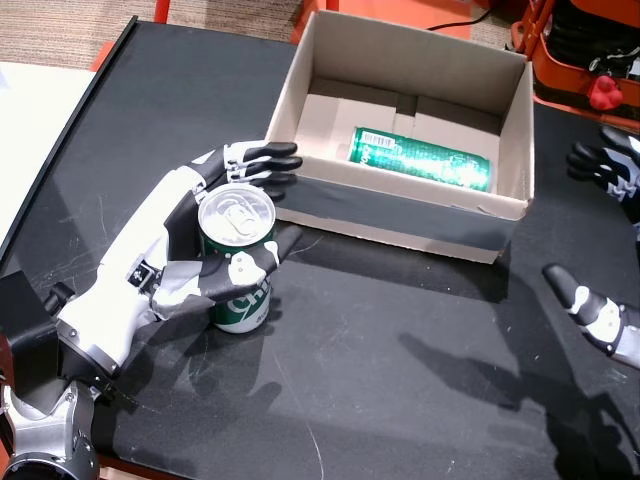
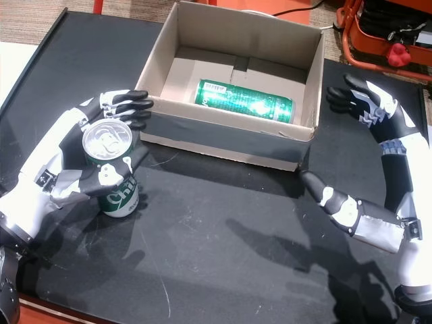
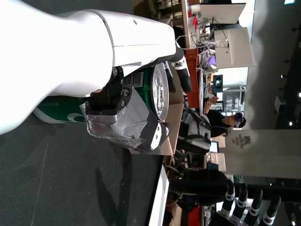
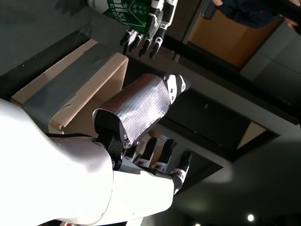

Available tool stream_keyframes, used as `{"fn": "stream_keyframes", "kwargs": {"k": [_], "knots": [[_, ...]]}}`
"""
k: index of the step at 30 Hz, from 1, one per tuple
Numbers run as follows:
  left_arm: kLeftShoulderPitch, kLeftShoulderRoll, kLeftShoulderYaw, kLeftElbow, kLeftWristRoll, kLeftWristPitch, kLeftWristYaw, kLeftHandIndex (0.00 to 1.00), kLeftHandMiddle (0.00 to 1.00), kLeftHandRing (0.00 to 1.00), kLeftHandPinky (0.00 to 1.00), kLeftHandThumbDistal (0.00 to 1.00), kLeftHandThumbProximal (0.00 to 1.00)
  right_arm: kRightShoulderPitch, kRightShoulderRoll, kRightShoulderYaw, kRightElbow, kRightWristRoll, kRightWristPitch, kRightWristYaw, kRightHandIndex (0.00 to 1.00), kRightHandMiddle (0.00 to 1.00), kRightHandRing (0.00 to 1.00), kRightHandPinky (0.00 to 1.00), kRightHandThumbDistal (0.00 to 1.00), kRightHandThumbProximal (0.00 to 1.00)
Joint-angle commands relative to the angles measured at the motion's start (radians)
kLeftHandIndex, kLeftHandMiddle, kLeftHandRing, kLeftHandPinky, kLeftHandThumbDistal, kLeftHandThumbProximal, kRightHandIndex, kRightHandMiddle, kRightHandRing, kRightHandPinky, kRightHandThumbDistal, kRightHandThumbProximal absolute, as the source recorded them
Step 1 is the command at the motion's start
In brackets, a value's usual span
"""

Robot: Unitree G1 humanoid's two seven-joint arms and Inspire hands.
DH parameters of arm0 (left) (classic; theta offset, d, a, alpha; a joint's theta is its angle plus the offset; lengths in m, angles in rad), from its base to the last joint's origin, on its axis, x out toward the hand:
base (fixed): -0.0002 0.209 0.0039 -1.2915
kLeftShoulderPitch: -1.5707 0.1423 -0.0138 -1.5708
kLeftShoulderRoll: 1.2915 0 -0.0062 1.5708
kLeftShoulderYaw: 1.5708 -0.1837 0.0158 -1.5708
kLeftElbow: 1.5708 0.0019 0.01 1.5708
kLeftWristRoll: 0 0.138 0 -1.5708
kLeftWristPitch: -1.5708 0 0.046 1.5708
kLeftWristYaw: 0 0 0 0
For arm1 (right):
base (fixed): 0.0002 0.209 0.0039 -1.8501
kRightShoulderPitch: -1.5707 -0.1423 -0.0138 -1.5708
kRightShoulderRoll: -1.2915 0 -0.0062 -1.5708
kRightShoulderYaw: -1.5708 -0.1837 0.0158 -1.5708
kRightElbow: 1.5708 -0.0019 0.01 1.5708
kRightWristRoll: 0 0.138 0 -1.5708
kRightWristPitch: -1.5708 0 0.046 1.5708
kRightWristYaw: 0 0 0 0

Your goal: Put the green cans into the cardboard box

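Note:
A green can (image 1: 236, 262) (image 2: 115, 175) stands upright on the black table in both head views, just in front of the cardboard box (image 1: 400, 215) (image 2: 223, 138). My left hand (image 1: 170, 255) (image 2: 67, 165) is closing around it, the thumb across its front and the fingers (image 1: 262, 160) along its far side, reaching to the box wall. The left wrist view shows the can (image 3: 153, 89) behind the thumb (image 3: 127, 125). A second green can (image 1: 420, 157) (image 2: 245, 100) lies on its side inside the box. My right hand (image 2: 388, 145) (image 4: 141, 113) hangs open to the right of the box, holding nothing.
The black table (image 1: 400, 370) (image 2: 223, 250) stretches out in front of the box. An orange frame with a red knob (image 2: 398, 54) stands at the back right. A white surface (image 1: 25, 110) borders the table's left edge. A person sits in the background of the left wrist view.

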Motion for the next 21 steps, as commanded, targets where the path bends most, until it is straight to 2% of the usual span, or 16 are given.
{"fn": "stream_keyframes", "kwargs": {"k": [1,11,13,17,21], "knots": [[0.017,0.0,-0.003,-0.003,0.003,0.011,-0.004,0.76,0.74,0.74,0.73,0.63,0.0,0.019,0.0,-0.004,-0.017,0.014,0.002,0.001,0.72,0.73,0.77,0.84,0.93,0.39],[0.027,-0.017,0.018,-0.006,-0.043,0.032,-0.071,0.78,0.76,0.75,0.73,0.67,0.0,0.067,-0.001,0.004,-0.089,-0.019,0.0,-0.051,0.71,0.72,0.76,0.84,0.93,0.41],[0.033,-0.016,0.019,-0.009,-0.042,0.029,-0.079,0.77,0.74,0.74,0.72,0.68,0.0,0.075,-0.002,0.006,-0.102,-0.029,-0.009,-0.064,0.71,0.72,0.77,0.85,0.91,0.43],[0.046,-0.01,0.012,-0.007,-0.03,0.033,-0.082,0.74,0.73,0.73,0.7,0.64,0.0,0.09,-0.003,0.016,-0.133,-0.034,0.0,-0.082,0.7,0.72,0.77,0.85,0.94,0.43],[0.048,-0.007,-0.007,0.023,0.004,0.056,-0.049,0.71,0.7,0.71,0.67,0.64,0.0,0.097,-0.003,0.026,-0.149,-0.025,0.005,-0.088,0.71,0.72,0.77,0.85,0.94,0.45]]}}
